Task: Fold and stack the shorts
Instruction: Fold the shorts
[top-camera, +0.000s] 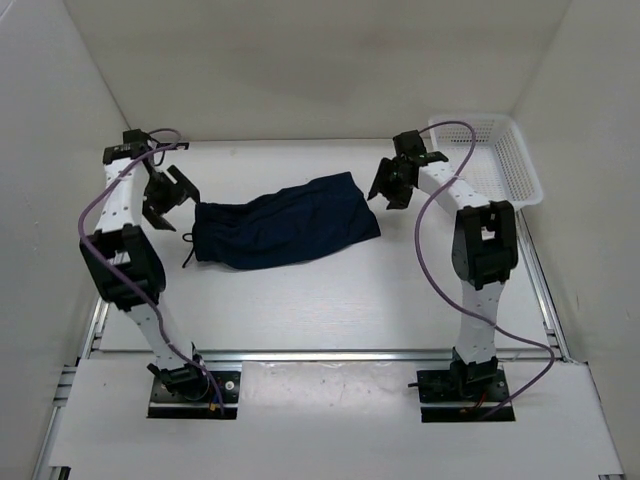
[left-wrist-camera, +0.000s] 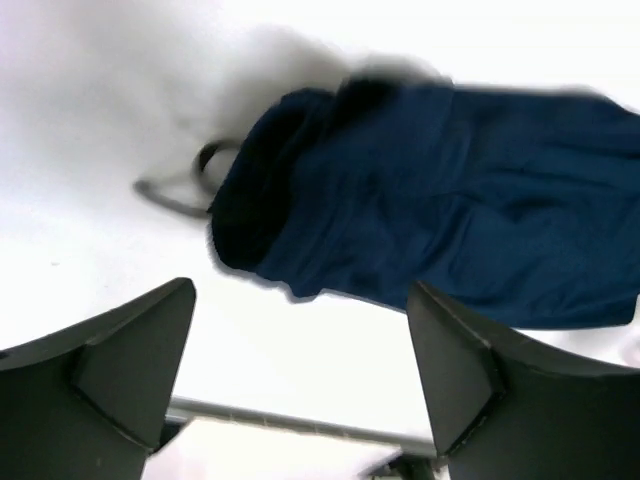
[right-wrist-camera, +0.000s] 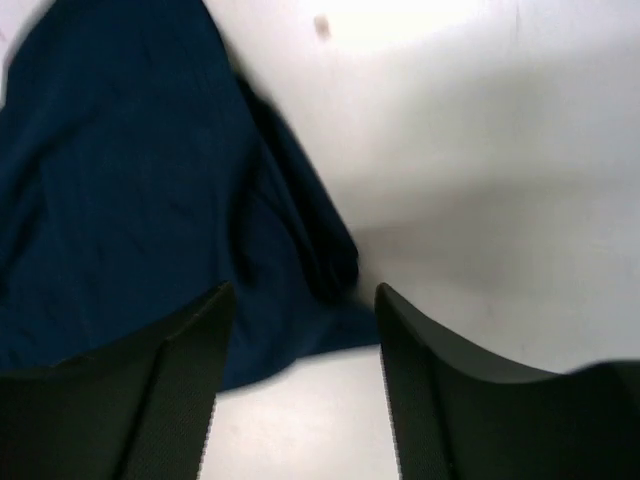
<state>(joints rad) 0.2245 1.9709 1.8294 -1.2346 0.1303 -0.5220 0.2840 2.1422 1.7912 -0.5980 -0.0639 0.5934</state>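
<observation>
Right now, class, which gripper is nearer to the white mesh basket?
Right. The right gripper hovers between the basket and the shorts; the left gripper is beyond the shorts' other end.

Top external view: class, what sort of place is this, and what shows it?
Probably a robotics lab test cell: plain white wall panels enclose a white table, and a black-and-white left arm and right arm are bolted at its near edge.
</observation>
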